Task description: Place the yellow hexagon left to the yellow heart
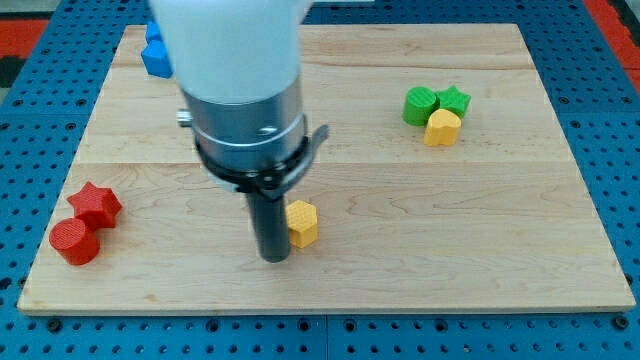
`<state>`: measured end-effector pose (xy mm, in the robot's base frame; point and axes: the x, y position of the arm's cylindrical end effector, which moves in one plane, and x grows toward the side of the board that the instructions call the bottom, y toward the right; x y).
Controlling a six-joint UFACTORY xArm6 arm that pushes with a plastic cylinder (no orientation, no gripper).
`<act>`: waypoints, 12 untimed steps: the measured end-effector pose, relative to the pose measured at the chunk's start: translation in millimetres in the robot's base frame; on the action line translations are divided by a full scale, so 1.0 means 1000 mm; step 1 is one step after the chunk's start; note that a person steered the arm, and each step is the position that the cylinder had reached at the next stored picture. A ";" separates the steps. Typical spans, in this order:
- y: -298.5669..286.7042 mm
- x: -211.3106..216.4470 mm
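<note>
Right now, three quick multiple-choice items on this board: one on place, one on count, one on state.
1. My tip is where relative to the yellow hexagon block?
A. on its view-left side
B. on its view-right side
C. far above it

2. How many red blocks show?
A. one
B. two
C. three

3. The yellow heart block is
A. alone
C. stacked on a blue block
B. bunched with two green blocks

Answers: 1 A, the rod stands just view-left of the hexagon. 2 B, a red star block and red cylinder block. 3 B, it sits against the green cylinder block and green star block.
</note>
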<state>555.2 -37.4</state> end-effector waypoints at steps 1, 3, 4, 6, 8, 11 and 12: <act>0.043 -0.040; 0.092 -0.102; 0.051 -0.080; 0.087 -0.123; 0.154 -0.133; 0.103 -0.138; 0.099 -0.141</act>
